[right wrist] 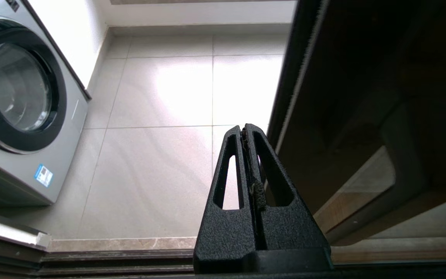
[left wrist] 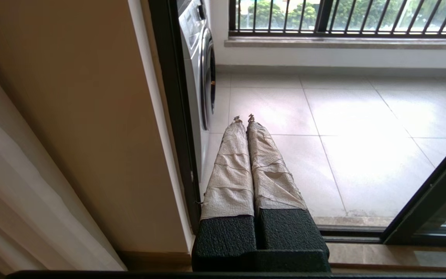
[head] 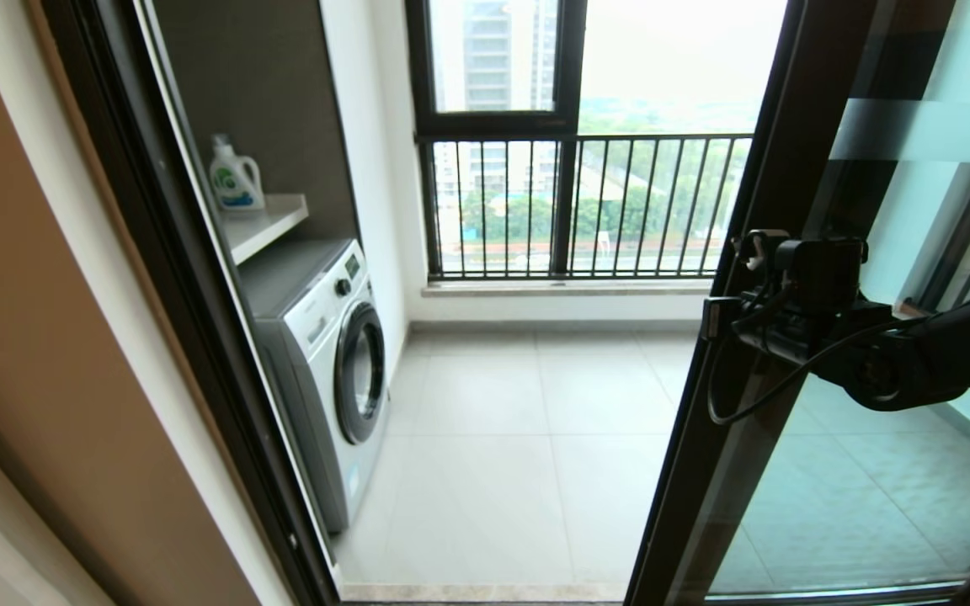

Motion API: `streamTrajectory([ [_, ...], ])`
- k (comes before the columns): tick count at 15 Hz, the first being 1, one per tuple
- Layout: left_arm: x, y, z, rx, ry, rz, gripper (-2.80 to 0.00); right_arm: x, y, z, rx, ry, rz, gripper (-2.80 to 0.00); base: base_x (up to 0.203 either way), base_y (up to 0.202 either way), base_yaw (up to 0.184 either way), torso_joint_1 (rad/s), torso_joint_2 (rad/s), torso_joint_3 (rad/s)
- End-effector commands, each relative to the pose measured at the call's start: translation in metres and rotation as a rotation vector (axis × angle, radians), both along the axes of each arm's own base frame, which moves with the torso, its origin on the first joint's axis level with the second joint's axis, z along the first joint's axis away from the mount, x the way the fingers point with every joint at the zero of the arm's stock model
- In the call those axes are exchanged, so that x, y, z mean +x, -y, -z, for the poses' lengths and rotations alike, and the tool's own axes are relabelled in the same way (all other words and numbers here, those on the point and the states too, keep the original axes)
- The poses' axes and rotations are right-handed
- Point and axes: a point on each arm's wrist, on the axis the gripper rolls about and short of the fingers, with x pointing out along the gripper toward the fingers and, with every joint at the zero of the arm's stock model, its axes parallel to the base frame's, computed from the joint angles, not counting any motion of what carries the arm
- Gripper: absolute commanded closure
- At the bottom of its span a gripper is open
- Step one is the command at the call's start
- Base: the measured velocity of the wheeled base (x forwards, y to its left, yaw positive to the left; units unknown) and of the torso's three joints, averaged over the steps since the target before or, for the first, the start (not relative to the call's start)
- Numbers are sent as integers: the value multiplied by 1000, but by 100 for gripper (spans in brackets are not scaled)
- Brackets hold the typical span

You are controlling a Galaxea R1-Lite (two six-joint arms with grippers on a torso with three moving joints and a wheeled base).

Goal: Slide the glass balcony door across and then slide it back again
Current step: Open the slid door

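Glass balcony door: dark-framed clear panel, frosted horizontal band near top, standing at the right of the doorway; opening to its left uncovered.

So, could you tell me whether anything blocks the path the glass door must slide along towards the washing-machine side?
Nothing visible does. The glass balcony door stands at the right, with the shut right tool at its frame edge. The doorway and the floor track towards the washing machine show no obstacle.
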Motion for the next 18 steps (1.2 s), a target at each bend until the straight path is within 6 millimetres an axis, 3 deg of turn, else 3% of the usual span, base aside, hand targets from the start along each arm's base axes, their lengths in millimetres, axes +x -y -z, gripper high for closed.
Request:
streamTrajectory([
  [1, 0, 0, 0, 0, -2, 0, 0, 8, -2, 0, -4, 13, -15, 0, 0, 0, 0, 0, 0, 0],
  [4, 0, 0, 0, 0, -2, 0, 0, 26, 13, 19, -16, -15, 24, 0, 0, 0, 0, 0, 0, 0],
  [9, 0, 0, 0, 0, -1, 0, 0, 45, 50, 21, -30, 12, 104, 0, 0, 0, 0, 0, 0, 0],
  [18, 0, 0, 0, 0, -1, 0, 0, 41, 97, 22, -65, 5, 172, 0, 0, 0, 0, 0, 0, 0],
])
